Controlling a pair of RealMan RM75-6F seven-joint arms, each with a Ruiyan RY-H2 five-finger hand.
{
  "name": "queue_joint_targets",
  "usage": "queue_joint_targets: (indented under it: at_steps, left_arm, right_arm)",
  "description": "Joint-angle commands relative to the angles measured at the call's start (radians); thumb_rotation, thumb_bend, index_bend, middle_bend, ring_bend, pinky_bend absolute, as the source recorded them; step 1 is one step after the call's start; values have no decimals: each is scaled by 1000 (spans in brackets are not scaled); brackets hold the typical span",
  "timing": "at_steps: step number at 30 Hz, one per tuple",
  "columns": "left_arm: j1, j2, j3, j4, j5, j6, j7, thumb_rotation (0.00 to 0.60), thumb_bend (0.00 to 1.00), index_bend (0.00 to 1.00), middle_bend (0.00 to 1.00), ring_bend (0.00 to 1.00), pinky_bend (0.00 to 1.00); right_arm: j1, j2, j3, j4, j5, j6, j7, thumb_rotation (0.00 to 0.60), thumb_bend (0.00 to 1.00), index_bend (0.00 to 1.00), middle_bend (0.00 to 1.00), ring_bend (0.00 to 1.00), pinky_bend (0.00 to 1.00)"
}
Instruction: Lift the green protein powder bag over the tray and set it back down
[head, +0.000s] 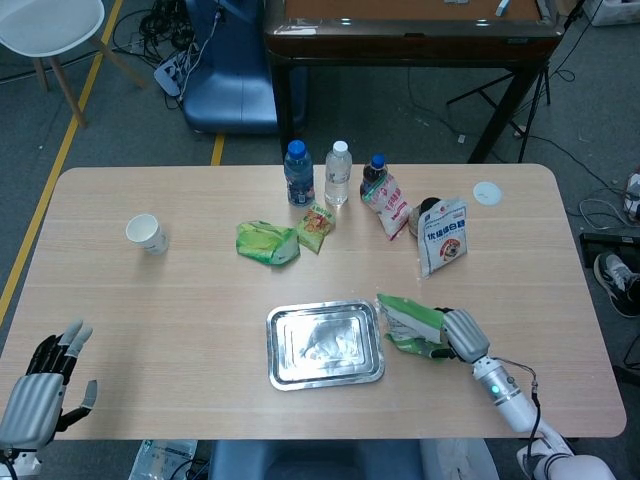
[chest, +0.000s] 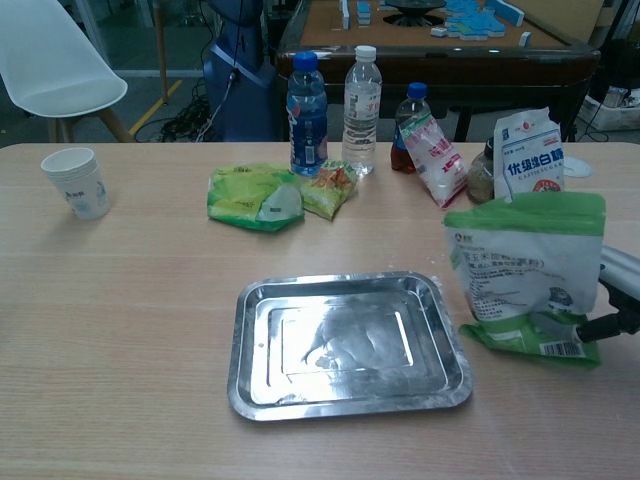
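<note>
The green and white protein powder bag (chest: 527, 275) stands upright on the table just right of the metal tray (chest: 348, 343). In the head view the bag (head: 409, 325) sits beside the tray (head: 325, 343), and my right hand (head: 460, 335) grips its right side. In the chest view only a part of that hand (chest: 617, 300) shows at the right edge, behind the bag. My left hand (head: 47, 380) hovers at the table's near-left corner, fingers spread, holding nothing.
Behind the tray lie a green snack bag (head: 266, 242) and a small orange packet (head: 317, 227). Three bottles (head: 338, 173) stand in a row at the back. A white sugar bag (head: 443, 235) leans at the right, and a paper cup (head: 146, 233) stands far left.
</note>
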Motion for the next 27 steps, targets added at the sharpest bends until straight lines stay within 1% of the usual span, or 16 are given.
queue_joint_targets:
  at_steps: [1,9,13,16,18,22,26,27]
  left_arm:
    - [0,0,-1,0,0,0,1,600,461,50,0,57,20]
    - [-3,-3,-3,-1,0,-3,3,600,461,50,0,57,20]
    - [-4,-5,-3,-1,1,-4,6,600,461,50,0,57,20]
    - [-4,-3,-3,-3,1,-2,8,600,461,50,0,57,20]
    - [-2,-2,-3,-4,2,1,8,600,461,50,0,57,20]
    - [1,0,-1,-5,2,5,8,600,460,50,0,57,20]
    - [2,3,3,-7,5,4,9,600,461,50,0,57,20]
    - [3,4,3,-8,7,6,10,600,461,50,0,57,20]
  right_arm:
    - [-5,-6,2,16,1,28,13,600,528,695,601,495,534]
    - [-1,19,-2,11,-15,121,-7,600,588,722,624,532,573]
    - [9,38,-2,-21,-23,160,-20,600,595,728,629,547,580]
    - [24,62,-8,-67,-39,187,-32,600,598,736,637,555,586]
    - [41,90,-17,-120,-54,192,-36,600,600,746,645,563,597]
    - [87,177,-41,-272,-85,151,-71,600,622,758,657,584,615]
    - [151,318,-60,-515,-101,53,-130,600,628,772,669,610,634]
    - [170,361,-60,-593,-100,22,-160,600,628,781,675,622,644]
